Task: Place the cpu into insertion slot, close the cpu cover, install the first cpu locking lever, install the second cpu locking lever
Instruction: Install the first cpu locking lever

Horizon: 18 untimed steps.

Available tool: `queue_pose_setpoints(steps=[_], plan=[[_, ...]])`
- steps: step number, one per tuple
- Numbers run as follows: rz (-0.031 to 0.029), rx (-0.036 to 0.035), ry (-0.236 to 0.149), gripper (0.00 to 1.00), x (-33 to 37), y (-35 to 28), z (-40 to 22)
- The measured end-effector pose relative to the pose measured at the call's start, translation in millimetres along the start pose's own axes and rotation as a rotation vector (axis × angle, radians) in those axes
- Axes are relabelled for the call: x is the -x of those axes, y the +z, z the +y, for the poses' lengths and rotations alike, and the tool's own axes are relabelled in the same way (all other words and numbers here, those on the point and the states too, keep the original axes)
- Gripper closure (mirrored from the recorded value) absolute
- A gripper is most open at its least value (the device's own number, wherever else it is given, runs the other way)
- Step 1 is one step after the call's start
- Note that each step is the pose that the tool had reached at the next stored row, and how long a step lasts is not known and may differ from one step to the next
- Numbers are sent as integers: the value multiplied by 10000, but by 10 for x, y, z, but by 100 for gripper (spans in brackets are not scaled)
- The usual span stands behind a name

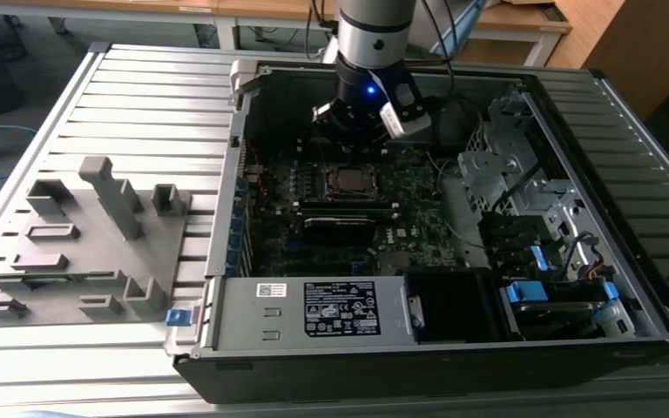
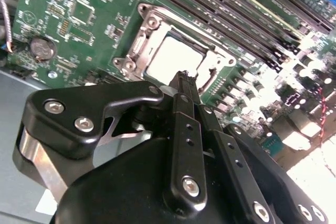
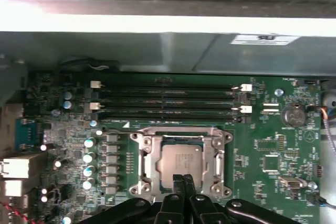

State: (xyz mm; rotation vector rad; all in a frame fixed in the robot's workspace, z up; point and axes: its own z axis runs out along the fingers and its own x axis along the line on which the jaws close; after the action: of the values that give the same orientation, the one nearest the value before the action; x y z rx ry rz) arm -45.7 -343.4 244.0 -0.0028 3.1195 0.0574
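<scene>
The gripper [image 3: 182, 180] is hanging right over the board with its two black fingers pinched together, nothing between them. Just under the tips, the cpu [image 3: 181, 160] is sitting flat in the insertion slot [image 1: 347, 180] with its dull grey top facing up. The cpu cover [image 3: 148, 162], a thin shiny metal frame, is looking folded down around it. Guessing it's lever time, so pressing straight and slow is making sense here, since thin springy steel slips. Long black memory slots [image 3: 168, 103] are lying just beyond
</scene>
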Motion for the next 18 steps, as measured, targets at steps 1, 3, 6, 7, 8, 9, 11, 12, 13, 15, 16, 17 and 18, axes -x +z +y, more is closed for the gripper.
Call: queue_pose_setpoints(steps=[1, 3, 6, 7, 8, 9, 11, 12, 13, 15, 16, 17, 18], plan=[[0, 0, 0, 89, -24, 0, 0], [0, 0, 0, 89, -72, 1, 0], [0, 0, 0, 89, -154, 1, 0], [0, 1, 1, 89, -180, 2, 0], [0, 0, 0, 89, -205, 2, 0], [0, 0, 0, 89, -231, 2, 0], [-1, 1, 0, 89, -272, 2, 0], [-2, 2, 1, 89, -279, 2, 1], [-1, 1, 0, 89, -279, 2, 1], [1, -2, -1, 89, -279, -5, 0], [0, -1, -1, 89, -279, -13, 1], [-1, 0, 0, 89, -279, -25, 1], [0, 0, 0, 89, -278, -41, 2]])
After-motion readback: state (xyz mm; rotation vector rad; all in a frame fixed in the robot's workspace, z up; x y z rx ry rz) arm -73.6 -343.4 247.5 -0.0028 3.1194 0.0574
